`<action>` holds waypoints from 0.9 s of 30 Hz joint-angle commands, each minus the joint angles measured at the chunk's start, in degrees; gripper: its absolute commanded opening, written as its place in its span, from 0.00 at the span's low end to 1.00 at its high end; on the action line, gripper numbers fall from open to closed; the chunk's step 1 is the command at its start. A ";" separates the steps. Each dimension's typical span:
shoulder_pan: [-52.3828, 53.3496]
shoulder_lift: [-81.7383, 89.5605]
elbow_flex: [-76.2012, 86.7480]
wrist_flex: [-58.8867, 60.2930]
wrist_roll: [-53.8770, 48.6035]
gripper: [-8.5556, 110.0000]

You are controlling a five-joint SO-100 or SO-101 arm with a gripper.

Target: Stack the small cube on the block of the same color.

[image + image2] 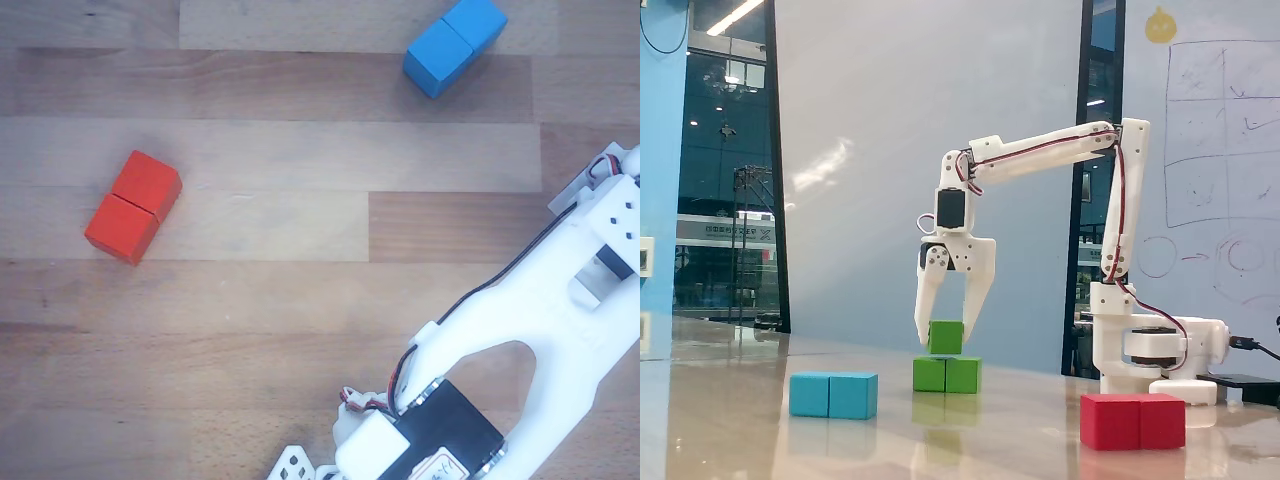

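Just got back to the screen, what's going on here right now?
In the fixed view, the arm's hand is closed on the small green cube, which sits on top of the green block. The fingers flank the cube and grip it. The blue block and red block sit apart on the table.

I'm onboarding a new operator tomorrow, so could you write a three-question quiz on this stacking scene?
1. True or false: in the fixed view, the small green cube rests on top of the green block.
2. Multiple choice: in the fixed view, the tool is (a) clamped shut on the red block, (b) closed, with its fingers on either side of the small green cube, (c) out of sight.
3. Fill in: the other view shows two double blocks on the wooden table, a red block and a ____ one.

Key:
1. True.
2. b.
3. Blue: the blue block lies near the top edge.
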 commanded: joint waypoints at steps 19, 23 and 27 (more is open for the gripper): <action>1.85 0.53 -0.26 -0.70 -0.53 0.11; 2.37 0.53 -0.26 -0.70 -2.46 0.19; 2.72 0.62 -0.26 -0.70 -4.75 0.24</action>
